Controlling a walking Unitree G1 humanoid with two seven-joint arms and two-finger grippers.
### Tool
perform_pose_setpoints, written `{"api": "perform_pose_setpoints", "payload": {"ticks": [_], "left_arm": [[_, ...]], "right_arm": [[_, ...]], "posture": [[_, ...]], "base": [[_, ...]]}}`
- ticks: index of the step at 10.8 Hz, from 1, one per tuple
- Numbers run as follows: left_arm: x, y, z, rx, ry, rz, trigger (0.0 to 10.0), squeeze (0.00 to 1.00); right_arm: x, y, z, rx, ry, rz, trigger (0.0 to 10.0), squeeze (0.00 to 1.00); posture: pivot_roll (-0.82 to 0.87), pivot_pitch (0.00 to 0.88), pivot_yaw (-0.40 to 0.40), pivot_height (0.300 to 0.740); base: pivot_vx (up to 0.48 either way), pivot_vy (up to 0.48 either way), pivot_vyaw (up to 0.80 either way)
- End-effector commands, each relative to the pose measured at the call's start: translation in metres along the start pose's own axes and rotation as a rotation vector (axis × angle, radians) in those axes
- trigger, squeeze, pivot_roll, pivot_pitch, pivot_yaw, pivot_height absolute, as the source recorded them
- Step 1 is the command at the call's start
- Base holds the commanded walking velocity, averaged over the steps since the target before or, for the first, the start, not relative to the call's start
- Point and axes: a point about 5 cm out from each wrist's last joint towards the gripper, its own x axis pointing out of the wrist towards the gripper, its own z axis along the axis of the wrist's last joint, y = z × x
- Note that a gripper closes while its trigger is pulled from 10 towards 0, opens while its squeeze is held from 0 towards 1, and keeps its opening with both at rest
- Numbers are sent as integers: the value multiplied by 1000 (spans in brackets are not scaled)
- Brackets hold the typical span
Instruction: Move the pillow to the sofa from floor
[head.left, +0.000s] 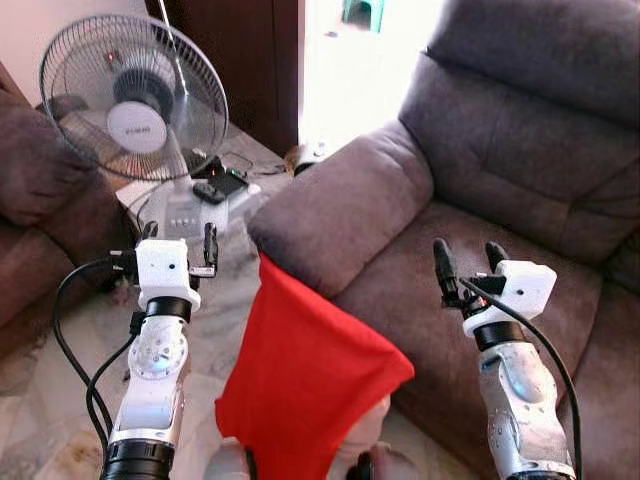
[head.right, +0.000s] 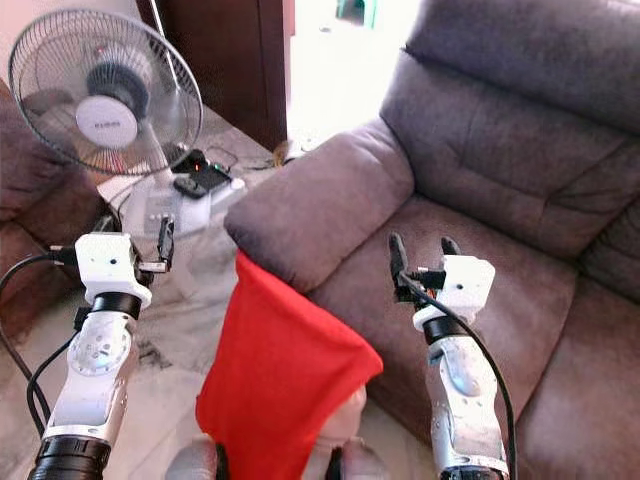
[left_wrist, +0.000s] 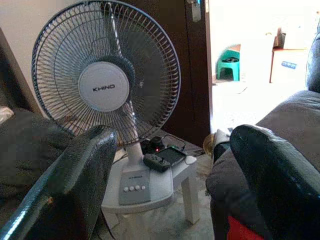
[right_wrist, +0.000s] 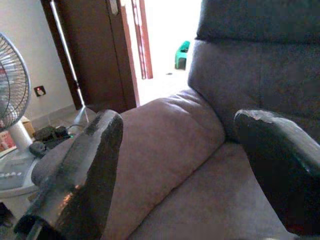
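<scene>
The red pillow (head.left: 305, 385) stands low between both arms, its top corner leaning against the sofa's (head.left: 500, 250) armrest front, bottom near the floor (head.left: 50, 400). The left gripper (head.left: 180, 243) hovers beside it, jaws wide, empty. The right gripper (head.left: 468, 262) hangs over the seat, jaws wide, empty. Beyond, a fan (head.left: 135, 95) stands on a small table (head.left: 200, 205).

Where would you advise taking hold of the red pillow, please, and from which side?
Grip the red pillow across its two side edges, one tool from each flank. It stands upright, leaning on the grey sofa's armrest, with the left tool and right tool raised open on either side, so probably squeezing inward between them suits its soft, broad shape.
</scene>
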Motion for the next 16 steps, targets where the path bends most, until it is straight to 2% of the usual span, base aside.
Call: {"api": "perform_pose_setpoints", "payload": {"ticks": [1, 4, 8, 13, 16], "left_arm": [[1, 0, 4, 7, -11, -4, 10000, 0], [-2, 0, 2, 11, -3, -9, 10000, 0], [-2, -4, 3, 7, -2, -17, 10000, 0], [-1, -2, 3, 13, 3, -16, 10000, 0], [0, -1, 4, 14, 4, -11, 10000, 0]], "right_arm": [[1, 0, 0, 7, 1, 5, 10000, 0], [8, -2, 10, 49, -25, -6, 10000, 0], [8, 0, 6, 54, 1, 12, 10000, 0], [8, 3, 5, 54, 23, 35, 10000, 0], [10, 4, 5, 64, 20, 47, 10000, 0]], "posture": [[6, 84, -33, 665], [3, 72, -34, 665], [6, 54, -36, 665], [4, 77, -38, 665], [4, 87, -40, 625]], "base": [[0, 0, 0], [0, 0, 0], [0, 0, 0], [0, 0, 0], [0, 0, 0]]}}
